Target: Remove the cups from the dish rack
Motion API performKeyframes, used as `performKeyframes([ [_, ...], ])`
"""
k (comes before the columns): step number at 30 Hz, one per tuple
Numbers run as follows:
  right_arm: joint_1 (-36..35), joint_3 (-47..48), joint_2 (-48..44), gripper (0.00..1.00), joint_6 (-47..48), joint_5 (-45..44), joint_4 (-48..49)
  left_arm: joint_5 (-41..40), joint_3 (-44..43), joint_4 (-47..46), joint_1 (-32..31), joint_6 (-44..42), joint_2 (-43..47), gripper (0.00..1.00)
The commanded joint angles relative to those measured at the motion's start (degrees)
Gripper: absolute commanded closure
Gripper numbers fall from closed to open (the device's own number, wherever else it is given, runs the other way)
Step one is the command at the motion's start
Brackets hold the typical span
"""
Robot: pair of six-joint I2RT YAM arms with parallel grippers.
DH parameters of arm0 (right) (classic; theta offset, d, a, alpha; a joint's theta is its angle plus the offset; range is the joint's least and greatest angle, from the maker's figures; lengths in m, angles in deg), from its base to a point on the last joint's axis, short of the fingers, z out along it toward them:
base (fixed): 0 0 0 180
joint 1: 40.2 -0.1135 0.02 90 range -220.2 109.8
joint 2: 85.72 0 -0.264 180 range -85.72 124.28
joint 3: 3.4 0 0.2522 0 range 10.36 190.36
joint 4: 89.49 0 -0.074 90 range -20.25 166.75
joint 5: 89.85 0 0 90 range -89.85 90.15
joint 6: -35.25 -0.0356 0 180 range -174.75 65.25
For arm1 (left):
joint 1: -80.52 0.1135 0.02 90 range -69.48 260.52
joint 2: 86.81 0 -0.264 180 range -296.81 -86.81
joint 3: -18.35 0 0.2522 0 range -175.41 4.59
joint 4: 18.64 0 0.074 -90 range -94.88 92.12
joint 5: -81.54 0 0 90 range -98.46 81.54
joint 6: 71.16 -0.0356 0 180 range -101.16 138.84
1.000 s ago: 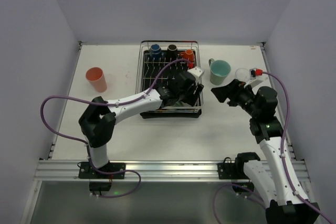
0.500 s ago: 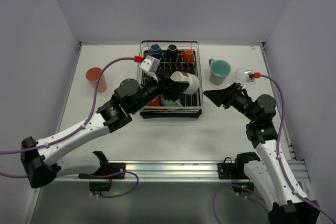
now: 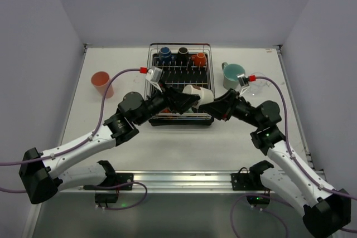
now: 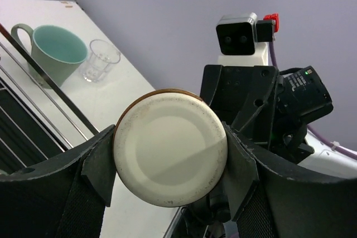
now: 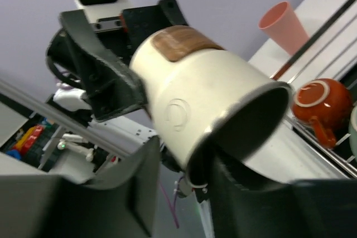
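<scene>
A cream cup (image 3: 199, 93) with a brown patch lies on its side in the air over the dish rack's (image 3: 149, 79) front right corner. My left gripper (image 3: 188, 97) is shut on its base (image 4: 170, 147). My right gripper (image 3: 215, 104) meets it from the right. In the right wrist view the jaws (image 5: 184, 165) straddle the cup's rim (image 5: 234, 126): one finger inside the mouth, the other outside with a gap to the wall. Blue (image 3: 164, 54), black (image 3: 182, 54) and orange (image 3: 199, 58) cups sit at the rack's back, and a red one (image 5: 318, 104) lies in it.
A salmon-pink cup (image 3: 102, 83) stands on the table left of the rack. A teal handled cup (image 3: 233, 76) and a clear glass (image 3: 256, 81) stand to its right, close behind my right arm. White walls close in on three sides.
My left arm has lifted the cream cup out of the rack. My right gripper has come left to the cup's mouth and its jaws have narrowed.
</scene>
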Motion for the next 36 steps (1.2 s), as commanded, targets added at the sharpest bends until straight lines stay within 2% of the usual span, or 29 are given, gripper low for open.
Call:
performKeyframes([
  [1,-1.6,2.0,1.3,0.67,-1.5,-1.4,7.8,2.9,1.5,-9.5,0.1,4.8,1.2,0.51],
  [2,-1.9,1.8,1.3,0.77,-2.1,-1.8,8.5,1.9,2.0,-9.2,0.1,4.8,1.8,0.44],
  [3,-1.8,1.1,1.0,0.97,-2.2,-2.3,9.4,1.3,2.0,-8.7,0.1,4.5,2.1,0.27],
  [5,-1.9,1.0,-1.2,1.00,-0.2,-5.4,7.2,0.1,1.0,-4.7,0.2,2.1,3.4,0.13],
  [6,-1.9,2.8,-2.1,1.00,1.4,-6.9,-0.3,-0.5,0.4,-2.7,0.1,0.7,3.9,0.03],
  [7,-1.9,4.5,-2.8,1.00,5.8,-9.0,-5.4,-2.0,-0.2,2.1,0.1,-2.9,4.6,0.00],
  [8,-1.8,6.7,-3.0,1.00,8.6,-11.0,-11.7,-2.8,-1.9,5.3,0.1,-5.0,6.2,0.00],
  [9,-1.8,11.3,-3.0,1.00,11.4,-13.8,-24.2,-3.5,-3.0,9.1,0.1,-7.3,6.9,0.00],
  [10,-1.8,13.6,-2.8,1.00,14.2,-16.8,-30.5,-5.4,-4.1,16.9,0.1,-9.5,7.7,0.00],
  [11,-1.6,16.2,-1.4,1.00,20.1,-23.6,-36.8,-8.1,-5.8,20.6,0.1,-13.7,9.2,0.00],
  [12,-1.4,20.5,-0.3,1.00,22.9,-27.8,-47.8,-9.1,-6.4,25.3,0.1,-16.0,9.9,0.00],
  [13,-1.2,22.2,1.0,1.00,26.5,-33.0,-52.3,-9.9,-7.0,31.6,0.1,-20.0,10.6,0.00],
  [15,-0.1,25.7,5.4,1.00,29.1,-44.9,-62.1,-12.5,-7.1,37.1,0.1,-23.0,12.2,0.00],
  [18,3.8,27.9,12.3,1.00,32.1,-52.7,-68.7,-17.5,-4.5,43.6,0.1,-26.3,14.6,0.00],
  [20,7.6,28.7,15.7,1.00,33.2,-55.3,-70.1,-20.1,-2.1,43.8,0.1,-27.1,16.2,0.00],
  [28,23.3,33.9,33.3,1.00,38.8,-54.1,-71.8,-16.6,0.1,42.5,0.1,-29.4,18.6,0.00],
  [36,30.7,40.7,47.0,1.00,41.6,-51.6,-73.6,-14.3,1.1,42.4,0.1,-30.0,17.4,0.00],
])
